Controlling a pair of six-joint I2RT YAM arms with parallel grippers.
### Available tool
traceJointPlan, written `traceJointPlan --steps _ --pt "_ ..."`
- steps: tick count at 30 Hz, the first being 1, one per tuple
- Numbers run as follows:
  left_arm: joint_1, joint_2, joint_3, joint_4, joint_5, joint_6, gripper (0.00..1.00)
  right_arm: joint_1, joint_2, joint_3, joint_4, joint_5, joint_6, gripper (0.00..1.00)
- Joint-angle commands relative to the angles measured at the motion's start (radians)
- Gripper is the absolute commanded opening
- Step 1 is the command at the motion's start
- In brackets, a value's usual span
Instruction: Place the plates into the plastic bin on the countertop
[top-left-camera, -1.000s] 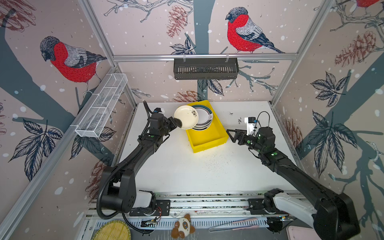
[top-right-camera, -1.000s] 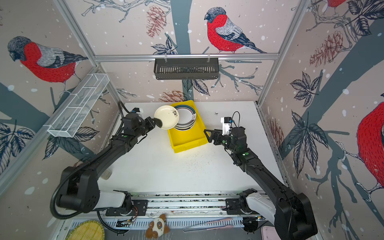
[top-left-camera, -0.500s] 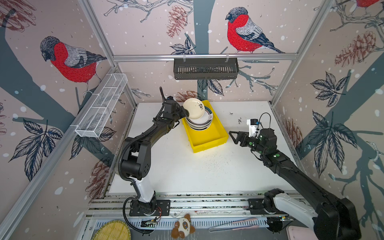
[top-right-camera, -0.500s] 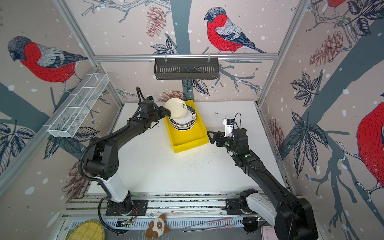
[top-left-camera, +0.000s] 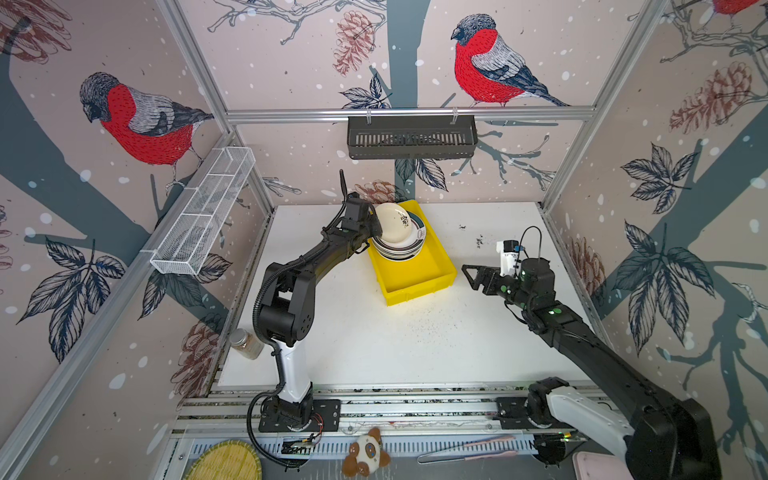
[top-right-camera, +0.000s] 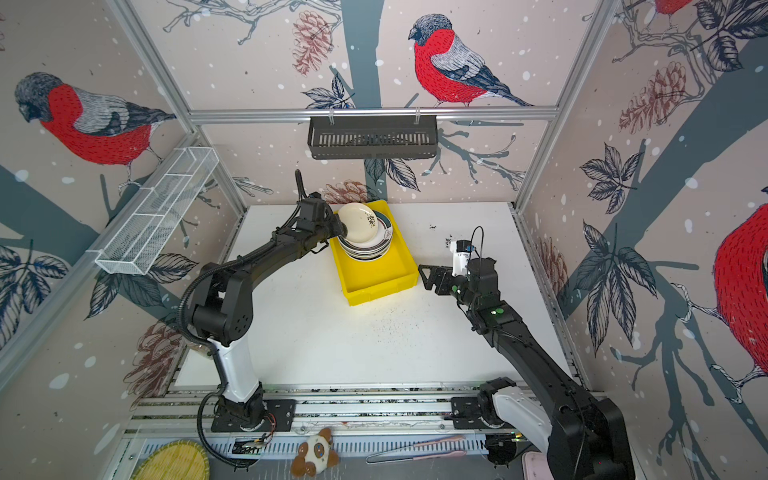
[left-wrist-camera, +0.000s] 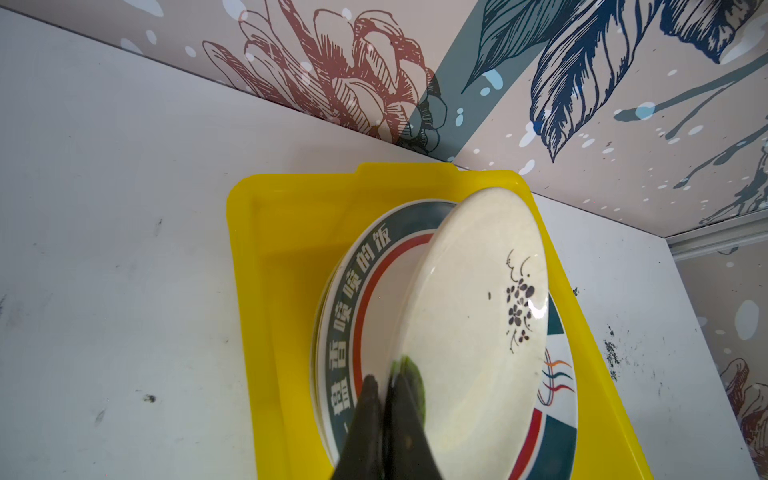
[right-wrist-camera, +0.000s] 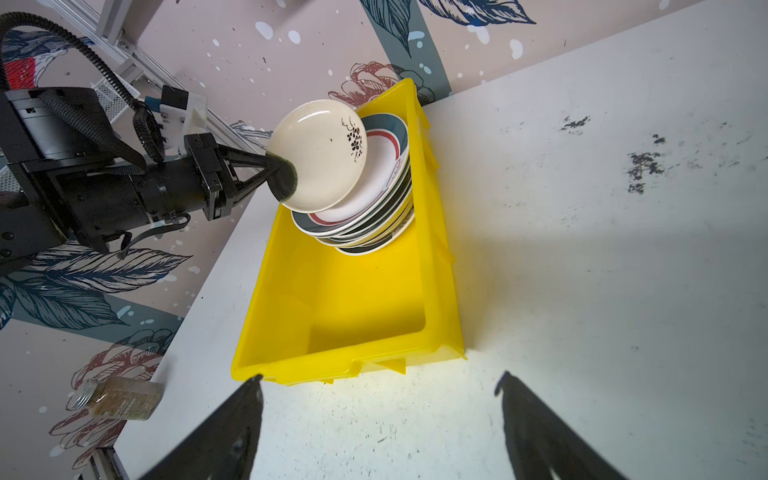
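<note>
While the left gripper (right-wrist-camera: 282, 178) had its jaws pinched shut on the left rim of a cream floral plate (right-wrist-camera: 320, 153), that plate hung tilted over the stack of plates (right-wrist-camera: 361, 216) in the far end of the plastic bin (right-wrist-camera: 332, 316). Its right edge dipped toward the top plate (left-wrist-camera: 374, 299), a white one with teal and red bands. Whether the two touched could not be told from any view.

The right gripper (top-left-camera: 471, 276) hovered with its jaws spread wide and nothing between them. It sat well above the bare countertop (top-left-camera: 374, 340), just right of the bin's near end and pointing at it.

By the look of it, the job was close to finished. Several plates were already piled in the bin, the near half of the bin lay empty, and no other plate showed on the countertop in both top views. What remained for this plate was probably to level it, lower it onto the pile and let go.

The pile sat unevenly, with its plates slightly offset from one another. A careless release might therefore have let the cream plate slide off.
</note>
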Motion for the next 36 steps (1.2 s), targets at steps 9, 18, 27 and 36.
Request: traceJointPlan --steps 9,18,27,36 --pt "-0.008 0.005 0.043 -0.055 -0.061 0.049 0.37 -0.051 -0.028 0.013 -0.035 0.027 -0.048 0.91" --pt "-0.015 -0.134 -0.108 0.082 -0.076 0.101 0.97 -0.105 -0.033 0.014 -0.050 0.098 -0.047 0.91" --pt "-0.002 -0.491 -0.626 0.533 -0.207 0.260 0.98 -0.161 -0.132 -0.117 0.081 0.316 0.070 0.93" --pt "0.151 -0.725 -1.003 0.705 -0.283 0.265 0.98 -0.159 -0.234 -0.357 0.350 0.637 0.009 0.95"
